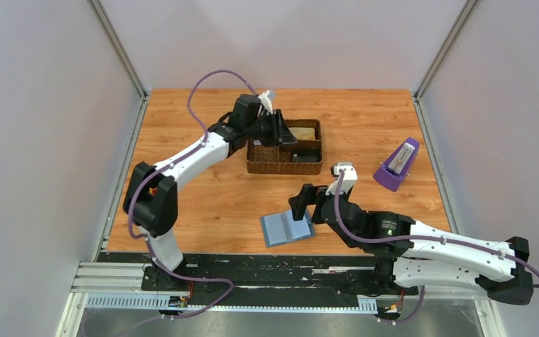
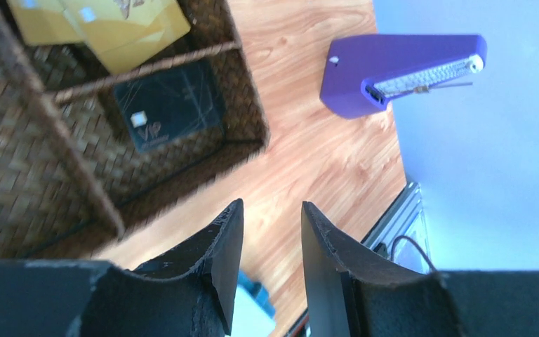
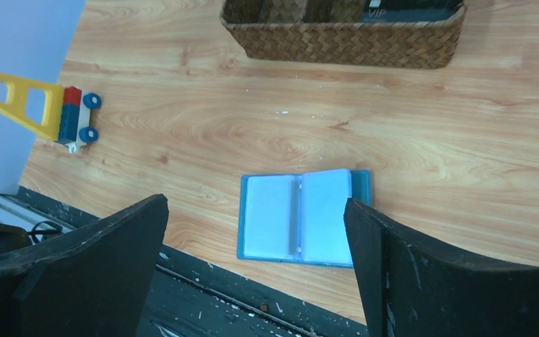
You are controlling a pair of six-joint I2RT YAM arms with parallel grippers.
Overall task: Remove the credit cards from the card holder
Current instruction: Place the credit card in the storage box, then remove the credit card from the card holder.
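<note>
The card holder [image 1: 288, 228] lies open and flat near the table's front edge, its light blue pockets facing up [image 3: 302, 214]. No card shows in it. Gold-yellow credit cards [image 2: 112, 28] lie in one compartment of the brown woven tray, and a black card [image 2: 168, 105] lies in another. My left gripper [image 2: 272, 210] is open and empty, hovering over the tray. My right gripper [image 3: 256, 203] is wide open and empty above the card holder, also seen in the top view [image 1: 300, 207].
The woven divided tray [image 1: 281, 168] stands at the table's middle back [image 3: 344, 42]. A purple metronome [image 1: 396, 165] stands to its right [image 2: 393, 74]. A yellow and red toy [image 3: 49, 112] shows at the left in the right wrist view.
</note>
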